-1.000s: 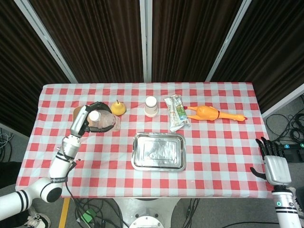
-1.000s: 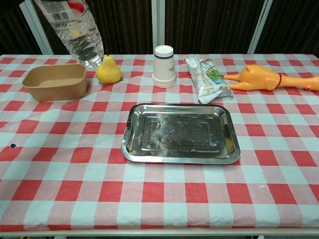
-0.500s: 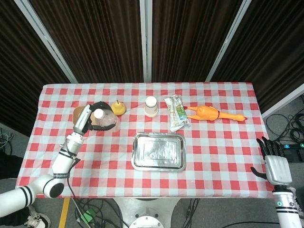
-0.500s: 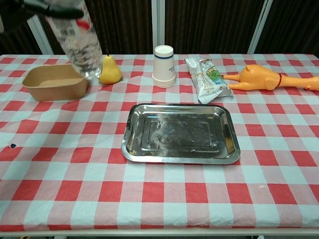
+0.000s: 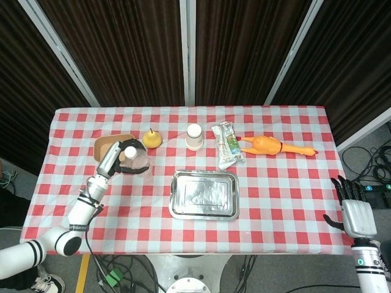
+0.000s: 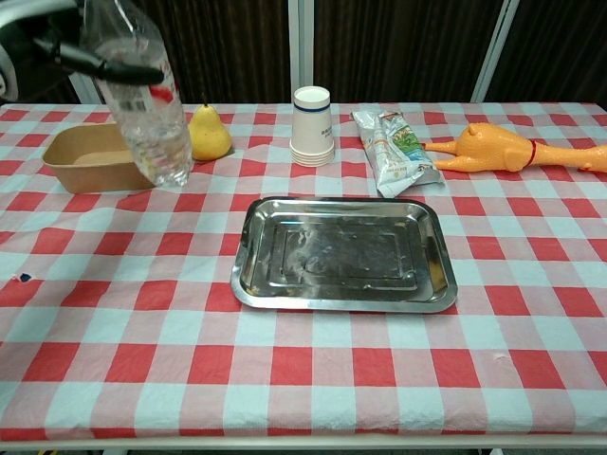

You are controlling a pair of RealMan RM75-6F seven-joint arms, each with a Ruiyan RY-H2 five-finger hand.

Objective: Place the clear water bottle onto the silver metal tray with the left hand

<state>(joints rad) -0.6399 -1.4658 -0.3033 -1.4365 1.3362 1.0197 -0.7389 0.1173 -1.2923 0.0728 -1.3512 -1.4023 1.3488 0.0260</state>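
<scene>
My left hand (image 5: 113, 160) grips the clear water bottle (image 6: 142, 109) near its upper part and holds it upright in the air, left of the silver metal tray (image 6: 432, 284). In the head view the bottle (image 5: 132, 160) shows from above with its white cap, over the table's left side beside the brown bowl. In the chest view dark fingers (image 6: 104, 64) wrap the bottle. The tray (image 5: 177, 210) lies flat at the table's middle with nothing on it. My right hand (image 5: 356, 213) hangs off the table's right front corner, fingers spread, holding nothing.
A brown paper bowl (image 6: 104, 156) and a yellow pear (image 6: 209, 135) sit behind the bottle. A stack of paper cups (image 6: 312, 126), a snack packet (image 6: 391, 152) and a rubber chicken (image 6: 503, 148) line the far side behind the tray.
My left hand has carried the bottle lower. The right hand has not moved.
</scene>
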